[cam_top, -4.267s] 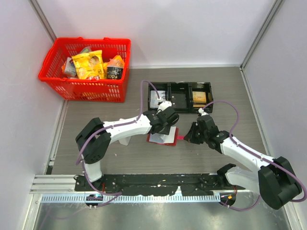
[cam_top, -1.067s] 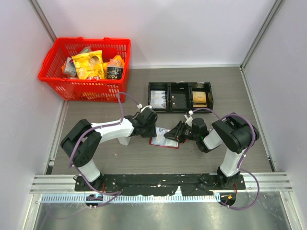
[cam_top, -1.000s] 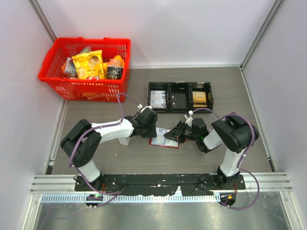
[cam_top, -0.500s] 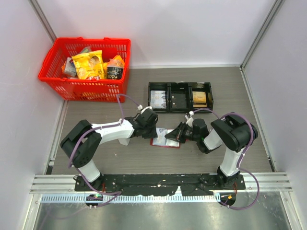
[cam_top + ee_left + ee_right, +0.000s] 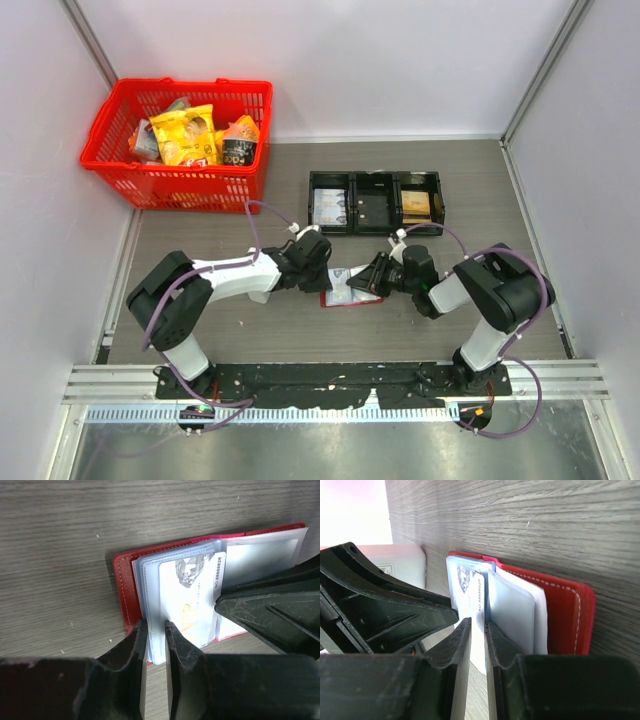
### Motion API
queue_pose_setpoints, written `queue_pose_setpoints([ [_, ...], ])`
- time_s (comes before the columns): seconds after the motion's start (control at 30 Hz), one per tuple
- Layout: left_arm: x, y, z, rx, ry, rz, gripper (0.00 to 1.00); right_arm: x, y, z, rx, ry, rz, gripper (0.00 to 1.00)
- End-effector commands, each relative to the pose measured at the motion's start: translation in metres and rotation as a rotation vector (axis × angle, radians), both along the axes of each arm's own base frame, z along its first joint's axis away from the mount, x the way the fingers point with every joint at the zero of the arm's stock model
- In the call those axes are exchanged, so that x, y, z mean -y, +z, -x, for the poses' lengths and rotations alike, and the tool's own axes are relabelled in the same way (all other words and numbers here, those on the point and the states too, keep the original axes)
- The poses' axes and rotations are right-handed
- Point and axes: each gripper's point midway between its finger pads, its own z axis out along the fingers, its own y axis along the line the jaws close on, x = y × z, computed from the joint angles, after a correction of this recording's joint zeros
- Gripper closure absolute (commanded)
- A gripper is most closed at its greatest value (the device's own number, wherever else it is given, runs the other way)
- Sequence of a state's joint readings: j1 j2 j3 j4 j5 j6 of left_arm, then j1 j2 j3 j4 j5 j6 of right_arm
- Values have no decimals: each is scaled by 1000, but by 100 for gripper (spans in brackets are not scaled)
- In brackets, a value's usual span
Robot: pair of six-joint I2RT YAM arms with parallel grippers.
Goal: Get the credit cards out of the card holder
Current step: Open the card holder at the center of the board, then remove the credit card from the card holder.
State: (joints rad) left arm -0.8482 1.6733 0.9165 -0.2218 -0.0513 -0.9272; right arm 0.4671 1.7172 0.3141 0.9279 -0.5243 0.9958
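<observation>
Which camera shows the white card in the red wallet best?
The left wrist view: the card faces it, with its crest and number visible. The right wrist view catches the card steeply slanted. The top view shows the card only as a small pale patch.

Red wallet (image 5: 122,590) with pale stitching, pale blue clear sleeves (image 5: 150,580), white card (image 5: 192,600) with grey crest, black digits and orange lettering, grey wood-grain table (image 5: 75,530), red mesh basket (image 5: 190,85) of yellow packets (image 5: 185,135), black tray (image 5: 375,176), white-and-black arms (image 5: 235,280), pale lilac walls (image 5: 350,60)
</observation>
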Motion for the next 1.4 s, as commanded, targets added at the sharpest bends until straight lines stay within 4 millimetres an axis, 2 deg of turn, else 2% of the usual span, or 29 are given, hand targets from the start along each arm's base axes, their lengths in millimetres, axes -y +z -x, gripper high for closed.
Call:
queue_pose_setpoints([
  [0.0,17,-8,29,-85,-68,70,98,1,4,-3,79,42,83,78],
  [0.27,28,-6,26,-89,-90,83,94,-15,23,2,135,135,47,79],
  [0.4,32,-5,23,-82,-93,83,94,-17,29,4,144,147,33,87],
  [0.53,25,-8,21,-72,-80,45,96,-12,28,6,148,143,60,99],
  [0.7,12,-17,24,-75,-68,-1,100,0,24,6,153,135,113,99],
  [0.97,7,-24,31,-89,-69,-5,100,26,18,4,119,75,141,99],
  [1.27,5,-25,29,-84,-69,-15,100,38,10,7,79,25,167,99],
  [1.37,4,-25,30,-83,-75,-22,100,42,16,7,84,16,179,99],
])
